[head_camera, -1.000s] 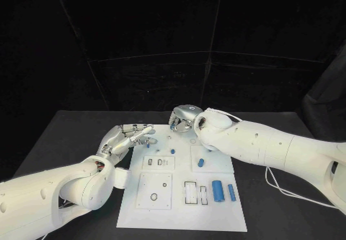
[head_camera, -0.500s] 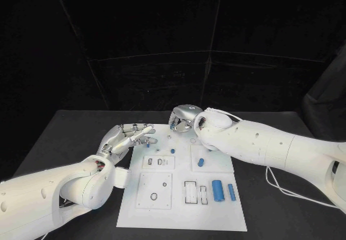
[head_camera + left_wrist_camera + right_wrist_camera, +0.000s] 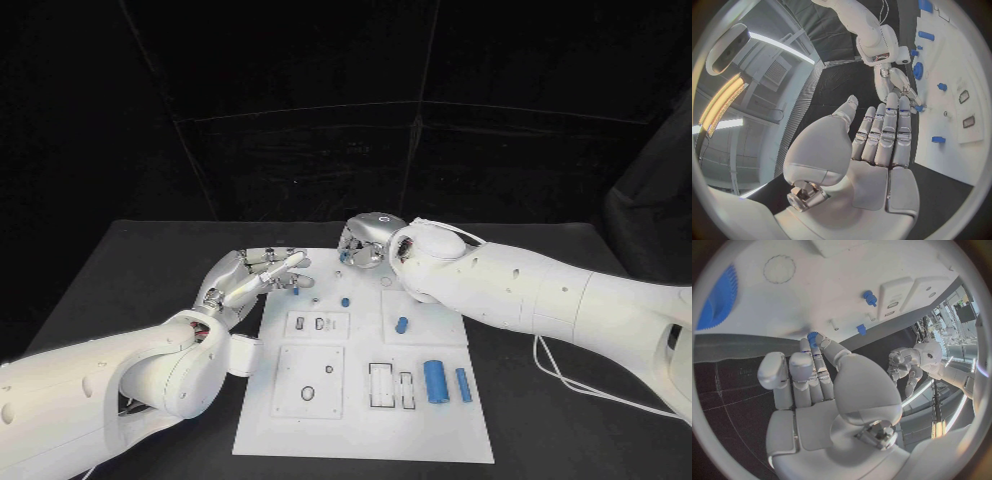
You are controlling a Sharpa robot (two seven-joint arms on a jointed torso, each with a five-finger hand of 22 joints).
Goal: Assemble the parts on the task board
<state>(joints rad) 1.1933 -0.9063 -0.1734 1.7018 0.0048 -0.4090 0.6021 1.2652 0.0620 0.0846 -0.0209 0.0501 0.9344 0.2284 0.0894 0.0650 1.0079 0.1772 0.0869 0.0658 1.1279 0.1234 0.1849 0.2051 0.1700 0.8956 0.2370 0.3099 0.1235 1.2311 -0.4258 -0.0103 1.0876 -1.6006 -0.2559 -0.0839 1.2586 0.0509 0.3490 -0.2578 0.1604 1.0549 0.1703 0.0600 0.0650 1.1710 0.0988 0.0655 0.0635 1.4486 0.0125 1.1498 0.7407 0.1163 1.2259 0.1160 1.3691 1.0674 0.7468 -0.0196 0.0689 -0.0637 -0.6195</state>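
One small part (image 3: pixel 812 337) at the fingertips, right hand (image 3: pixel 817 375)

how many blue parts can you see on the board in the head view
6, maybe more hidden behind the right robot hand: two long blue cylinders side by side near the board's front right, one short piece mid-right, one small piece near the centre, one beside the left robot hand, one at the right robot hand's fingertips.

The white task board (image 3: pixel 364 400) lies flat before me. Two blue cylinders (image 3: pixel 436 382) lie side by side near me; smaller blue parts (image 3: pixel 401 324) sit farther up it.
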